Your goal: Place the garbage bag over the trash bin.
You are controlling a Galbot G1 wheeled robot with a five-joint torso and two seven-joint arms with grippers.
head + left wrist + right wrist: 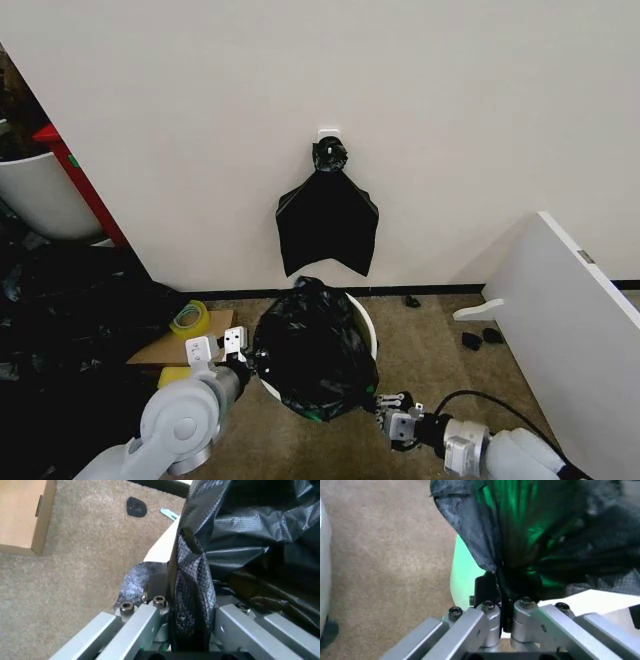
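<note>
Both my grippers, left gripper (243,352) at nine o'clock and right gripper (386,408) at five, have jaws clamped on the garbage bag (315,350) stretched across the trash bin (366,330) between them.

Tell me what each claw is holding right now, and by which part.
Both hold the garbage bag by its edge: left claw at the trash bin side, right claw at the near rim.

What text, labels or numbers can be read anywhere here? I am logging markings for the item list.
None can be read.
The garbage bag and trash bin carry no print.
The small tag on the white board is too small to read.
The tape roll shows no legible wording.
</note>
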